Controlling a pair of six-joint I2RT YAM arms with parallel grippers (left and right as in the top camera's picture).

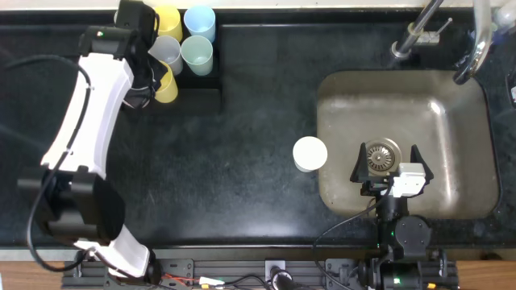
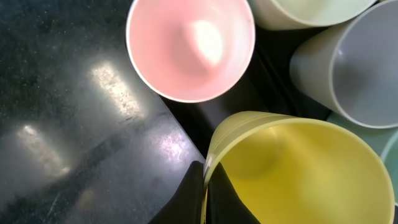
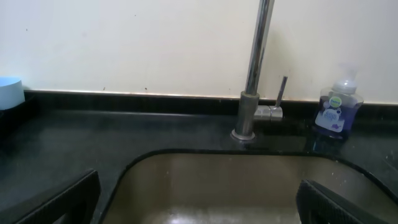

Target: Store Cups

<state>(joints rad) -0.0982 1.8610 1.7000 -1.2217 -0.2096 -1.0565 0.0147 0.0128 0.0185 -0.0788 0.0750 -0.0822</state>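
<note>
— How is the light over the sink (image 1: pixel 322 89)?
— It comes evenly from above. The steel basin reads bright in the middle, with shade gathered along its walls. The black counter (image 1: pixel 242 161) beside it stays dim, with only a faint sheen.
— Any glare?
— Yes, well away from the sink, in the left wrist view. There are pale streaks of reflected lamp on the counter and a hot white spot inside the pink cup (image 2: pixel 205 40). The yellow cup (image 2: pixel 298 168), close to the lens, is soft at its rim.
— And behind the sink?
— The wall (image 3: pixel 124 43) is flatly lit and bright. A thin highlight runs down the faucet (image 3: pixel 262 37).
</note>
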